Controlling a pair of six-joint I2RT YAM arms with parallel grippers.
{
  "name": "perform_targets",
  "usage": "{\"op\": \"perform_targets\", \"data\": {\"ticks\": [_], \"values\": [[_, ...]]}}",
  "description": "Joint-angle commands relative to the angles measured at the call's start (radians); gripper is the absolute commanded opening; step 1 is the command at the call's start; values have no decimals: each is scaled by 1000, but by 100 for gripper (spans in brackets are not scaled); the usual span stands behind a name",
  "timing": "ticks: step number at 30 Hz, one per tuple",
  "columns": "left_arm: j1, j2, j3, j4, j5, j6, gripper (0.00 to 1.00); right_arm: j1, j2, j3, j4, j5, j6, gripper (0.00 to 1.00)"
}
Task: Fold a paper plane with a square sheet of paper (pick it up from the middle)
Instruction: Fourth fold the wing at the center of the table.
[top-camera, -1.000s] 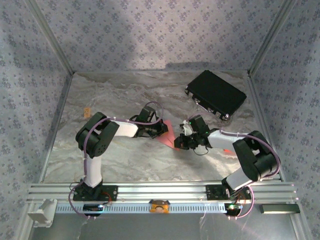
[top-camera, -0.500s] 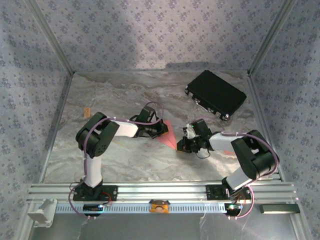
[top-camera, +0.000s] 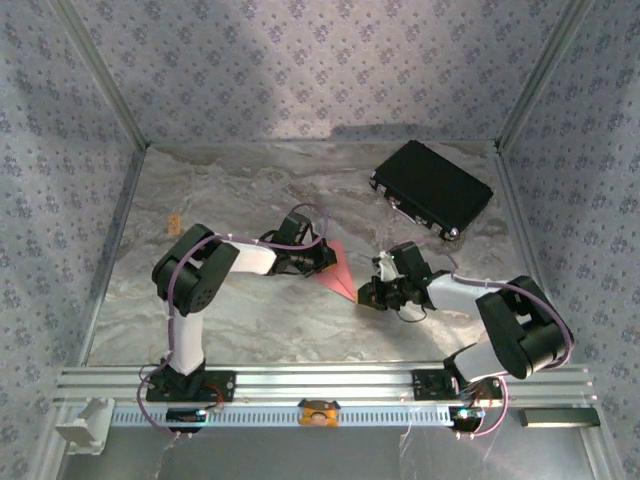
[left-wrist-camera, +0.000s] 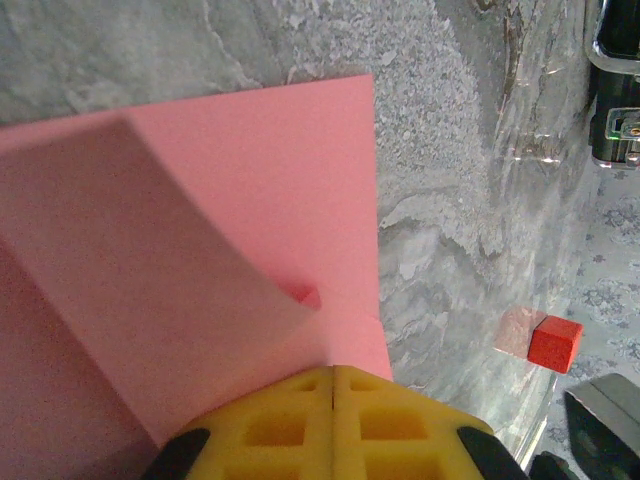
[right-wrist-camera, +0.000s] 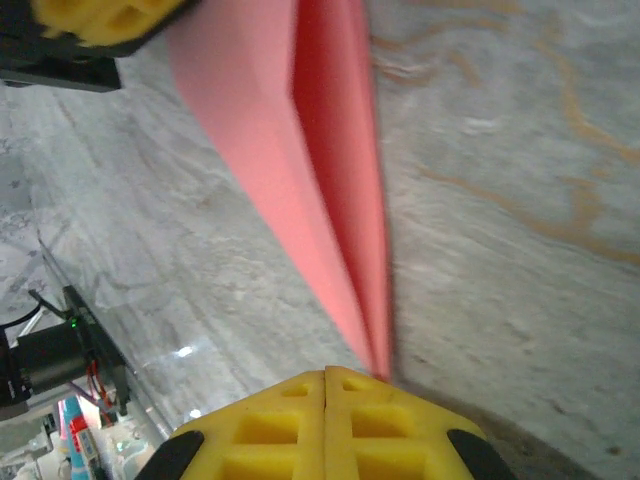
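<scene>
Near the middle of the frame, on the marbled tabletop (top-camera: 230, 310), the pink paper (top-camera: 340, 268) lies folded between the two arms; the left claw (top-camera: 322, 258) is shut and pressing down on top of it, yellow pads (left-wrist-camera: 270, 430) pressed together over a folded flap; the right claw (top-camera: 368, 292) is shut and sliding over the paper's narrow pointed end at lower right, the crease running away from it; a black case (top-camera: 432, 188) sits in the upper right, well apart.
</scene>
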Motion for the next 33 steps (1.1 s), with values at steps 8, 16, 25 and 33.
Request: {"op": "perform_targets", "data": {"ticks": [8, 16, 25, 33], "values": [[5, 41, -33, -55, -40, 22, 6, 34, 164, 289, -135, 57, -73, 7], [3, 39, -36, -47, -40, 18, 6, 47, 280, 368, -134, 63, -58, 7], [3, 44, -34, -41, -38, 16, 6, 43, 310, 349, -177, 130, -68, 7], [3, 45, -27, -43, -33, 23, 6, -2, 314, 284, -120, 91, -52, 7]]}}
